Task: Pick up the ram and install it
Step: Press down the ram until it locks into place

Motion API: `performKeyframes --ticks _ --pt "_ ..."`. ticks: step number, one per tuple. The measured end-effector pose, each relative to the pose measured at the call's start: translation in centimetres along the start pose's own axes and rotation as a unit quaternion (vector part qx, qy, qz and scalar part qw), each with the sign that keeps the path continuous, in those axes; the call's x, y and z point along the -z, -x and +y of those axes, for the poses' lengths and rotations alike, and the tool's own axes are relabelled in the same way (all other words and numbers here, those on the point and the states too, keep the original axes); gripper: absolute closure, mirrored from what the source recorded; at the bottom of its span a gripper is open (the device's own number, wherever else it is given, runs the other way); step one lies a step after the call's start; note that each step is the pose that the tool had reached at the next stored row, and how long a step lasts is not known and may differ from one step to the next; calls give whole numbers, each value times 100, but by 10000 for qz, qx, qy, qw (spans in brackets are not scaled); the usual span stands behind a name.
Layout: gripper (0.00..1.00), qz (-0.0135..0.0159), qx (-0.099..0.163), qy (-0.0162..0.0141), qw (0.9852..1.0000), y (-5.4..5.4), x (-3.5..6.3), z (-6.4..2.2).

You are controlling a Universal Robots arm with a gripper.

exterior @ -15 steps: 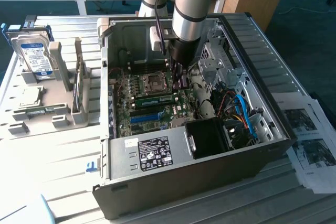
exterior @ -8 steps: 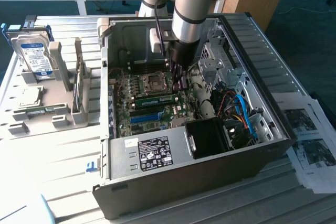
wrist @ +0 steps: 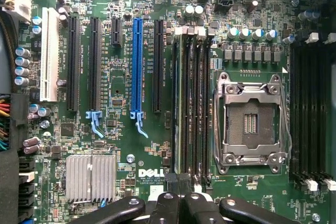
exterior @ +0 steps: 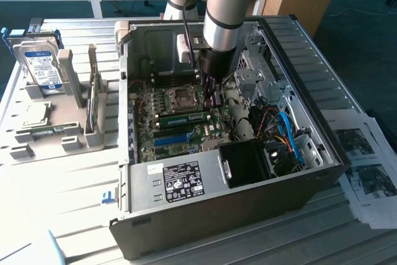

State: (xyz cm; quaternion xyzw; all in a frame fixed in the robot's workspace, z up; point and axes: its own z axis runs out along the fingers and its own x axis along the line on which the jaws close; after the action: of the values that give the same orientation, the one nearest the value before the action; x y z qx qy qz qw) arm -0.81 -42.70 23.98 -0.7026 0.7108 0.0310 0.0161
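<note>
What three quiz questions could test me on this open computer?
1. True or false: a long thin green ram stick lies on the grey tray outside the case.
2. Which is nearest the black gripper? A blue slot; B ram stick; C silver heatsink.
3. Fill in: the boxy silver hard drive stands at the exterior view's ____.
Key: 1 true; 2 B; 3 left.

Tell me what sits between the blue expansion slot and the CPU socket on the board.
In the wrist view, a black expansion slot, then the memory slots with the ram standing in one, lie between the blue slot and the CPU socket.
</note>
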Motion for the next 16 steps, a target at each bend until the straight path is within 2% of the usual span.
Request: performKeyframes --ticks 7,16 --pt "90 0 0 0 10000 0 1 -50" --pt "90 -1 0 0 10000 22 -9 -54"
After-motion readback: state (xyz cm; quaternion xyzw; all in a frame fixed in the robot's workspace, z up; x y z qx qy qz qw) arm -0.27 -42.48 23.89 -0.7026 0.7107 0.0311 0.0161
